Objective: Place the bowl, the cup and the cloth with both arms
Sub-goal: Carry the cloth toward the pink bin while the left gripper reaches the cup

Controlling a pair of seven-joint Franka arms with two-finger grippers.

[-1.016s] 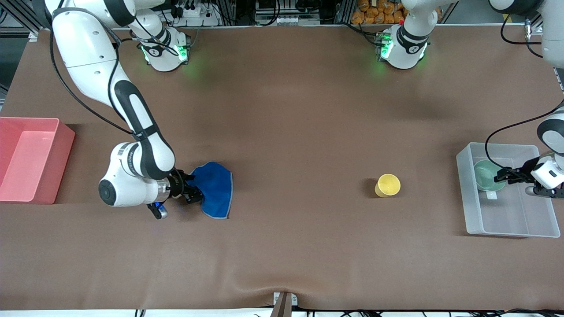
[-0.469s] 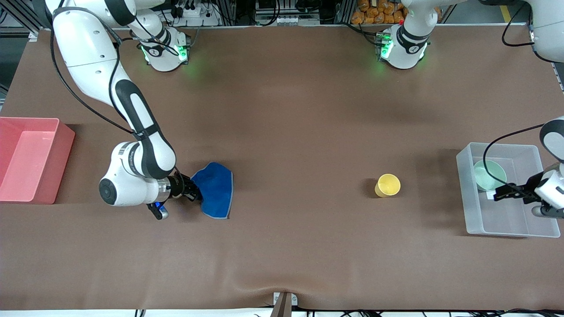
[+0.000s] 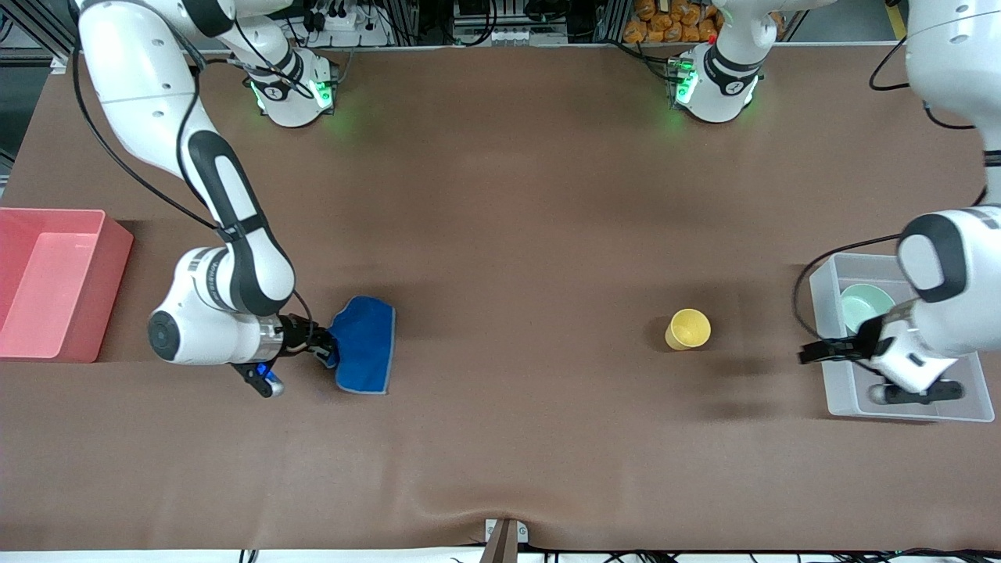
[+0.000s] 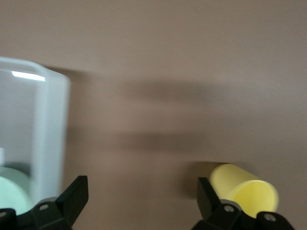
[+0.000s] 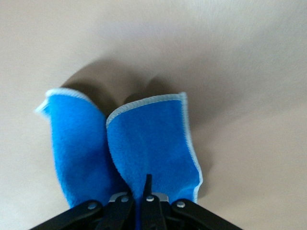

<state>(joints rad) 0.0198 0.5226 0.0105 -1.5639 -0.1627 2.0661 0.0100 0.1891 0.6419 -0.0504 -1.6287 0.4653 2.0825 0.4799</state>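
Observation:
My right gripper (image 3: pixel 324 349) is shut on one edge of the blue cloth (image 3: pixel 364 346), which droops folded from it just over the table. In the right wrist view the cloth (image 5: pixel 144 143) hangs in two folds from the shut right gripper (image 5: pixel 144 191). My left gripper (image 3: pixel 813 352) is open and empty, over the table by the clear bin's wall toward the cup. The yellow cup (image 3: pixel 689 328) stands upright on the table. The mint green bowl (image 3: pixel 863 305) lies in the clear bin (image 3: pixel 825 344). The left wrist view shows the left gripper (image 4: pixel 141 201), the cup (image 4: pixel 244 189), the bowl (image 4: pixel 14 189) and the bin wall (image 4: pixel 48 129).
A pink bin (image 3: pixel 47 281) stands at the right arm's end of the table. The clear bin stands at the left arm's end. The brown table cover (image 3: pixel 508 234) spreads between them.
My right gripper has pulled the cloth toward the pink bin, and it has folded narrower. My left gripper has left the bowl in the clear bin and moved out toward the cup.

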